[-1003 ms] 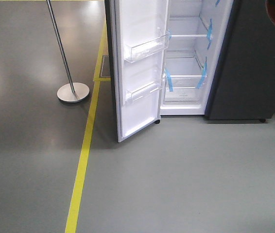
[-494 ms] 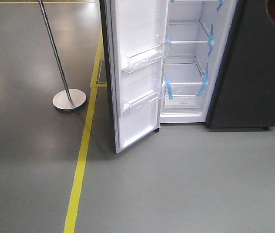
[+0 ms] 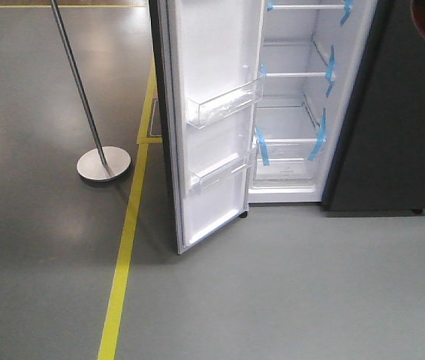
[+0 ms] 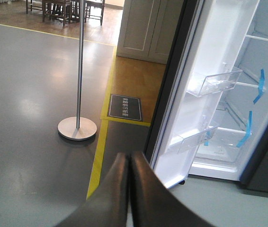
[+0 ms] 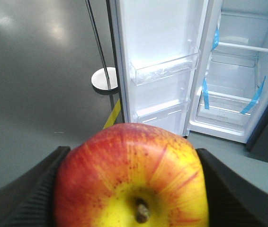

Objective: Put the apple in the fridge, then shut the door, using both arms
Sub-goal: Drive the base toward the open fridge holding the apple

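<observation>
Right fingers (image 5: 34, 194) clamp the apple (image 5: 131, 175); left fingers (image 4: 117, 189) pressed together, empty. I should approach the fridge (image 3: 291, 56) squarely, clearing the open door (image 3: 212, 60).

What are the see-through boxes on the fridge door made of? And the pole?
The bins look like clear glossy plastic: the white door shows through. The pole and its round base seem metal, grey with a soft shine.
</observation>
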